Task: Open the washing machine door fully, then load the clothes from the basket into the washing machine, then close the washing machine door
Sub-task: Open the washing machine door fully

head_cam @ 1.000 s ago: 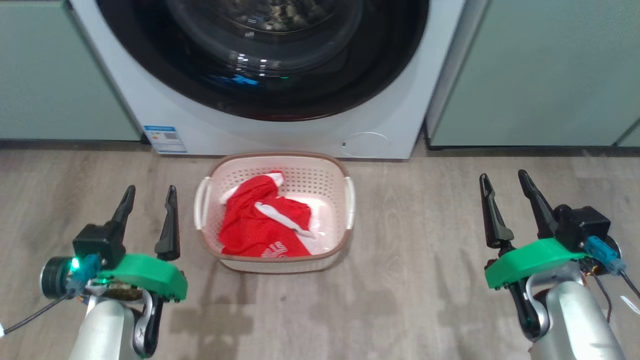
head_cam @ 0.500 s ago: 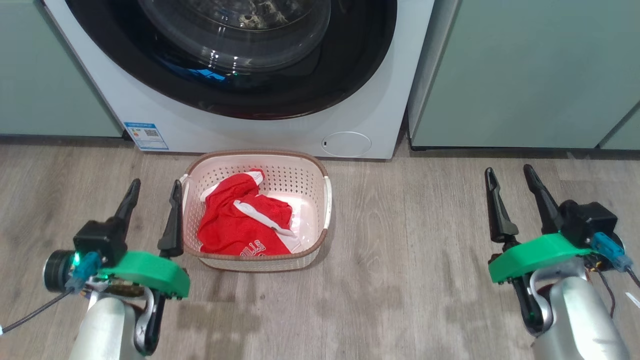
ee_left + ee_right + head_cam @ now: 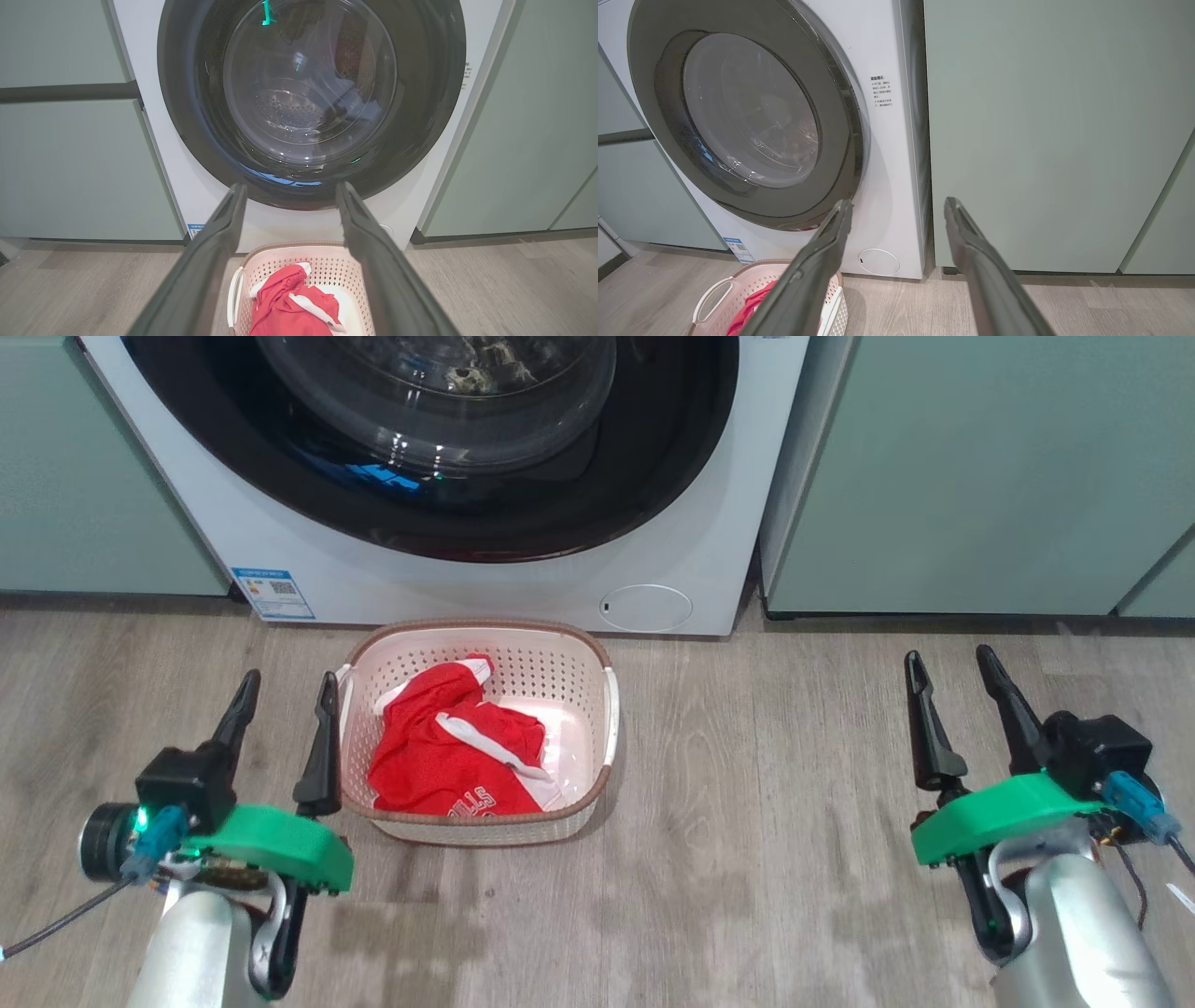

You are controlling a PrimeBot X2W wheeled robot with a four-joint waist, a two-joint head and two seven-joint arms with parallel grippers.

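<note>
1. Left gripper [image 3: 288, 683]: jaws parted with nothing between them, fingers pointing toward the washing machine. In the head view its inner finger [image 3: 322, 747] lies just beside the basket's left handle; I cannot tell whether they touch.
2. Left wrist view: the same gripper [image 3: 290, 186] stands spread, its tips framing the lower rim of the door, with the basket low between the fingers.
3. Right gripper [image 3: 946, 658]: jaws likewise apart and holding nothing, above bare floor [image 3: 747, 803] well to the right of the basket.
4. Right wrist view: that gripper [image 3: 899, 203] points at the seam where the machine's right side meets a pale green cabinet [image 3: 1055, 130].
5. The basket [image 3: 523, 658] sits on the floor at its far edge, close against the foot of the washing machine [image 3: 709, 523], below the door and left of the round filter cap [image 3: 646, 608].
6. The clothes [image 3: 448, 756] lie crumpled inside the basket, toward its left and near sides; the far right corner of its bottom is bare. White lettering shows near the front rim.
7. The washing machine door [image 3: 653, 476] is closed flat against the front, with the steel drum visible through the glass.
8. A small blue sticker [image 3: 272, 593] sits at the machine's lower left corner.
</note>
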